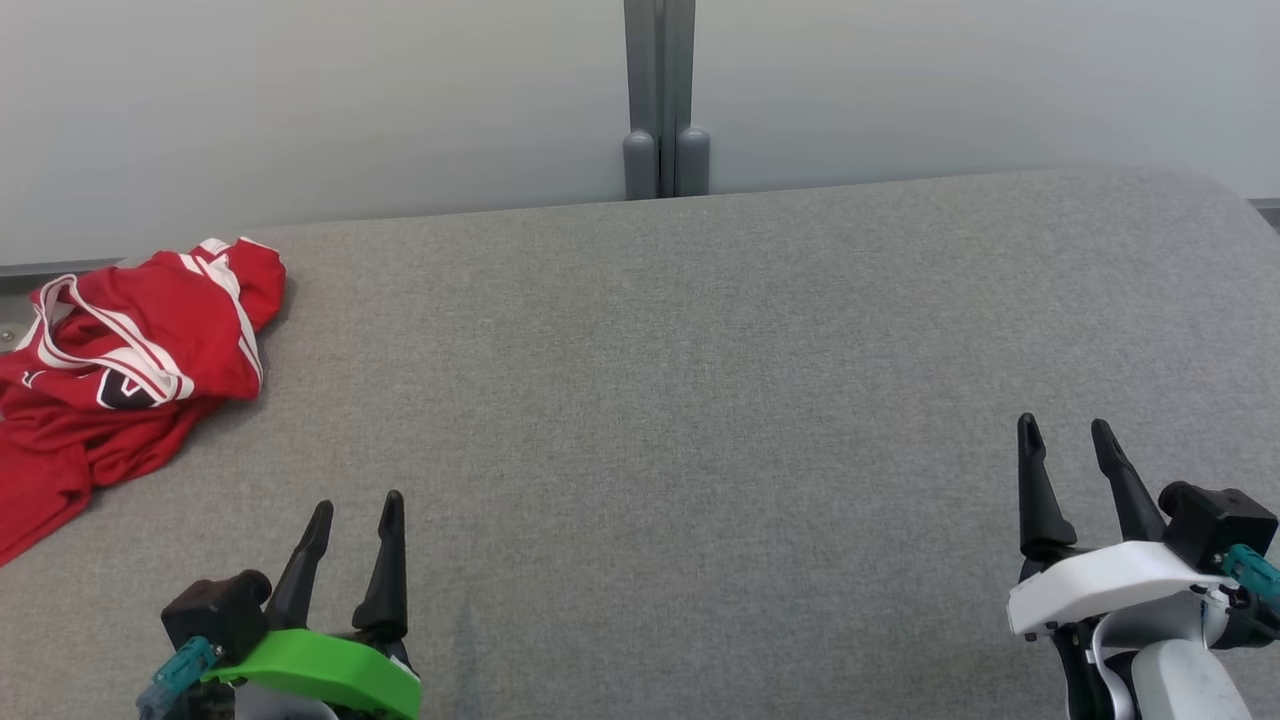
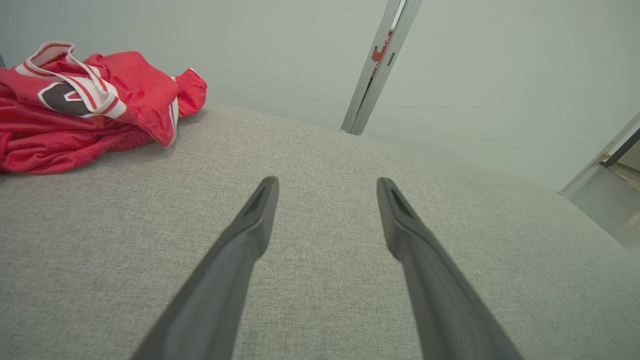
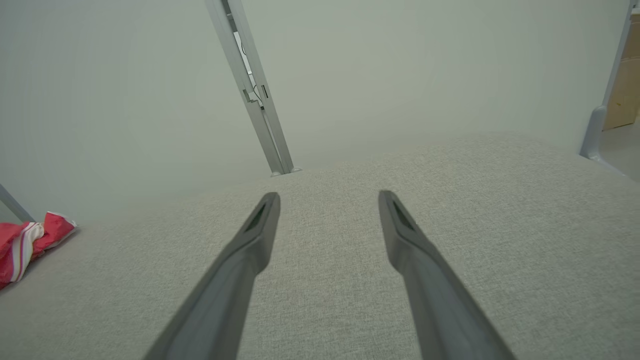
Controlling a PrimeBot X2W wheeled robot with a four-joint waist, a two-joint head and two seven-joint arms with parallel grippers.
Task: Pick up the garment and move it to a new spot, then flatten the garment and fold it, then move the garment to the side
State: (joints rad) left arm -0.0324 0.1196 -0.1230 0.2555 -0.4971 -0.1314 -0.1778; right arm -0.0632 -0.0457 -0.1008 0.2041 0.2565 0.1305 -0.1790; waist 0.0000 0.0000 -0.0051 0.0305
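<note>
The task is only beginning: the red garment (image 1: 120, 370) is lying crumpled on the grey counter (image 1: 700, 350), ahead and left of the left jaws and well apart from the right jaws. Both pairs are standing released, grasping nothing. Pickup, flattening, folding and setting aside are all waiting.

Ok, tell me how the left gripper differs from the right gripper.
The left gripper has a green housing; the right gripper a white one. The left gripper is nearer the red jersey; the right gripper sits far across the grey fabric surface. Both are open and empty.
</note>
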